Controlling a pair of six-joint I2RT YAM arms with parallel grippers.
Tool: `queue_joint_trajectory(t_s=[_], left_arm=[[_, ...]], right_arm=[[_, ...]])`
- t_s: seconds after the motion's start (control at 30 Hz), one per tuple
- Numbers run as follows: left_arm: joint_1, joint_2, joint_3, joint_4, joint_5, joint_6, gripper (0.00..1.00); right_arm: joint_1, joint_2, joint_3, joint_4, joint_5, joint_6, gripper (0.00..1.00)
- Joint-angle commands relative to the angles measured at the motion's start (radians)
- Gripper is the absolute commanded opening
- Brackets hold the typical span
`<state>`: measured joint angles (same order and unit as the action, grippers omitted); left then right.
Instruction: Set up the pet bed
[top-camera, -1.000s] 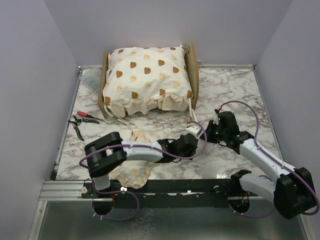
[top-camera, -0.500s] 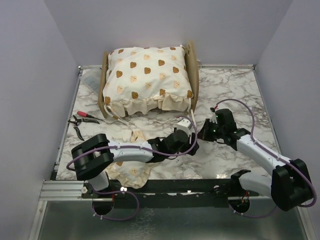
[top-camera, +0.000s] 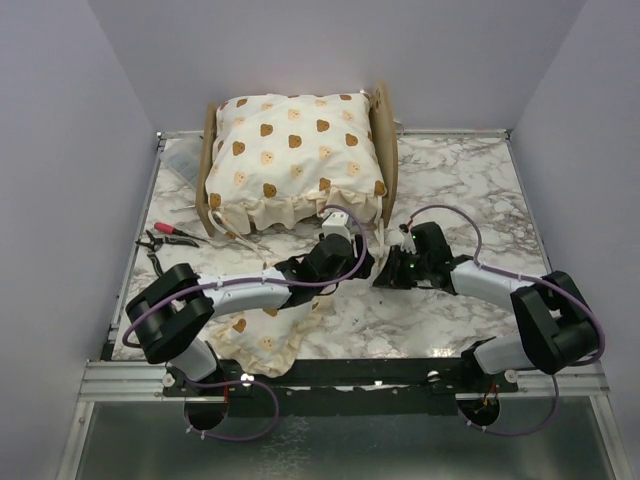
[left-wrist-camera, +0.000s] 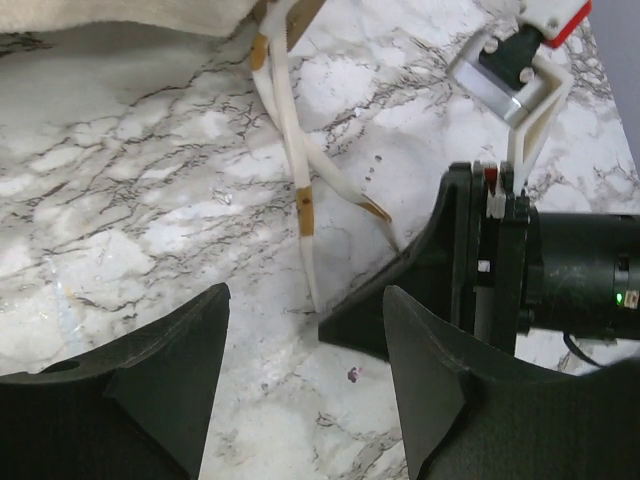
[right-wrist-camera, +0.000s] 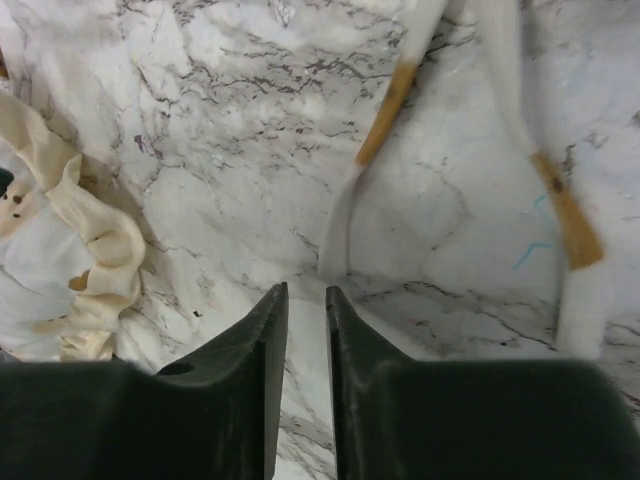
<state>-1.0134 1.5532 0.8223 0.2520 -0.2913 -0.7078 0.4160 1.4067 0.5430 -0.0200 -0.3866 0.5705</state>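
Observation:
The pet bed (top-camera: 383, 150) stands at the back of the table, with the big bear-print cushion (top-camera: 295, 150) lying on it. White tie strings (left-wrist-camera: 296, 170) with tan bands trail from the cushion's front corner onto the marble. My left gripper (top-camera: 355, 263) (left-wrist-camera: 305, 295) hangs open just in front of that corner, over bare marble and the string ends, holding nothing. My right gripper (top-camera: 382, 279) (right-wrist-camera: 305, 290) faces it from the right, close by. Its jaws are a narrow gap apart and empty, just short of a string end (right-wrist-camera: 343, 215). The small pillow (top-camera: 262, 338) (right-wrist-camera: 45, 250) lies under the left arm.
Black-handled pliers (top-camera: 165, 235) lie at the table's left edge, and a clear plastic bag (top-camera: 185, 160) sits at the back left. Walls close in on both sides. A metal rail (top-camera: 130, 378) runs along the near edge.
The left arm has moved up toward the bed's front right corner. The left gripper has opened partway. The right jaws have parted a little from shut.

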Motion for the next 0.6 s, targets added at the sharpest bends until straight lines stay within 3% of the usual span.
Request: queue_joint_trajectory(t_s=[0.0,0.17,0.37,0.57], left_arm=[[0.03,0.005,0.0,0.008,-0.025,0.004,0.65],[0.044,0.041,0.024,0.018,-0.014,0.026,0.65],[0.046,0.07,0.056,0.024,-0.02,0.068,0.65],[0.051,0.082,0.078,0.025,-0.023,0.103,0.65]], right_arm=[[0.027,0.002,0.011,-0.036,0.005,-0.036,0.31],[0.027,-0.109,0.047,-0.232,0.136,-0.089,0.49],[0.027,-0.221,0.13,-0.42,0.452,-0.123,0.5],[0.027,-0.122,0.17,-0.38,0.515,-0.154,0.5]])
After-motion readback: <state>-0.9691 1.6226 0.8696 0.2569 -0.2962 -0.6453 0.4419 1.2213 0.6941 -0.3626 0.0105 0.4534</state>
